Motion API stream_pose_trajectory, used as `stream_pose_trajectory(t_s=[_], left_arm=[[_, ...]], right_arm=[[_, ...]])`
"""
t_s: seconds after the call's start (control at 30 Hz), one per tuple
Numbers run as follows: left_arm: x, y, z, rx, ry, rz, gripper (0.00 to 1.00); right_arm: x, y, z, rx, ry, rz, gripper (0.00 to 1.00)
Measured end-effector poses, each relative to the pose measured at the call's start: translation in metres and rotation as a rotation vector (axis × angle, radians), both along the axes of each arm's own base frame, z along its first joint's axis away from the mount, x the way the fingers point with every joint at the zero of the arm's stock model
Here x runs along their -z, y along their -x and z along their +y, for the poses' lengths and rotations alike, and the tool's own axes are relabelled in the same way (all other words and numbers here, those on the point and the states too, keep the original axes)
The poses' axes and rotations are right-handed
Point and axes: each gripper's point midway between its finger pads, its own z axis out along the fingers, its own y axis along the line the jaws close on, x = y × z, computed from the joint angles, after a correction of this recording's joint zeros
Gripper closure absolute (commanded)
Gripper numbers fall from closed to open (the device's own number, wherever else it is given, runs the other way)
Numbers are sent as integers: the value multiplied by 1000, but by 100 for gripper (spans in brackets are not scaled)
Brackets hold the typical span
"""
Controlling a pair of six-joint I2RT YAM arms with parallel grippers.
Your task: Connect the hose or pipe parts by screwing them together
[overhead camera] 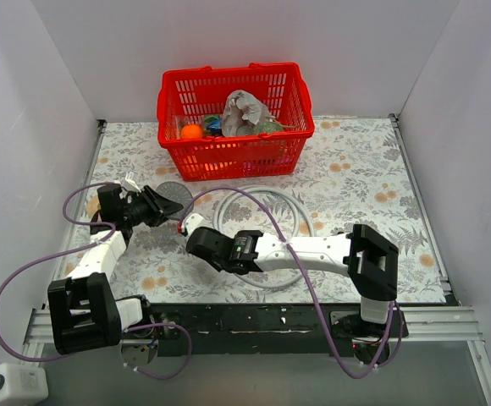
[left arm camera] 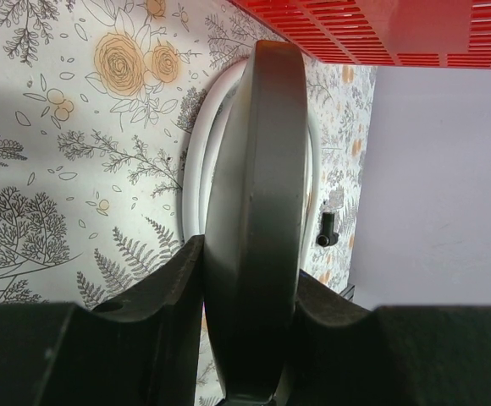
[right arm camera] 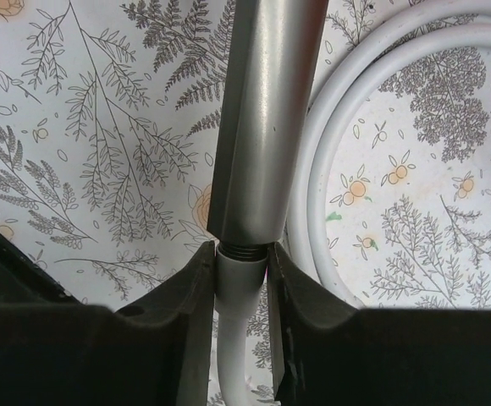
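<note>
Top external view, nearest stuff first. Shows both arms bolted along the near edge of the flowery table (overhead camera: 372, 182). Further in, on the left: left gripper (overhead camera: 156, 205) clenched on the shower head (overhead camera: 171, 193), round grey part poking out just past the jaws. Just right of that: right gripper (overhead camera: 192, 230), reaching in from the right side, clamped at one end of the hose (overhead camera: 267, 191). Rest of the hose lying coiled flat on the table, middle to right, partly under the right arm. Just beyond the coil, against the far wall: red basket (overhead camera: 233, 127) with odds and ends inside.

Left wrist view next. Black fingers (left arm camera: 157, 304) squeezed tight on both sides of the shower head's disc (left arm camera: 254, 169), seen edge-on and standing upright between them. No gap anywhere, so definitely grasping the shower head. Past the disc: a bit of pale hose loop on the table, then a corner of the basket at the far end.

Right wrist view last. Fingers (right arm camera: 186, 330) closed on the pale hose end (right arm camera: 241, 292), touching on both sides, so grasping the hose. Right past them: a thin ring of thread (right arm camera: 244, 250) showing at the seam, then the grey handle (right arm camera: 267, 118) lined up straight with the hose end and running away from the gripper. Can't tell how far screwed in. Off to the right, more hose loops lying on the tablecloth.
</note>
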Motion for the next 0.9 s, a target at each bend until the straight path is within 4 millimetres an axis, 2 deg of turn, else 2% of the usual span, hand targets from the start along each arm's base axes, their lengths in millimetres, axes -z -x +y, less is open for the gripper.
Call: stream_pose_trajectory(t_s=[0.03, 0.17, 0.4, 0.63, 0.9], left_arm=[[0, 0, 0, -1, -1, -1, 100], [-1, -1, 1, -3, -4, -7, 100], [-2, -3, 1, -2, -7, -22, 100], [-7, -3, -1, -1, 25, -18, 100], [-13, -3, -4, 19, 37, -43, 100]], right_arm=[[0, -1, 0, 5, -1, 2, 89], [1, -3, 0, 15, -9, 17, 99], [3, -9, 1, -6, -97, 102, 99], [-10, -8, -3, -94, -379, 348, 99], [-13, -1, 2, -154, -686, 584, 99]])
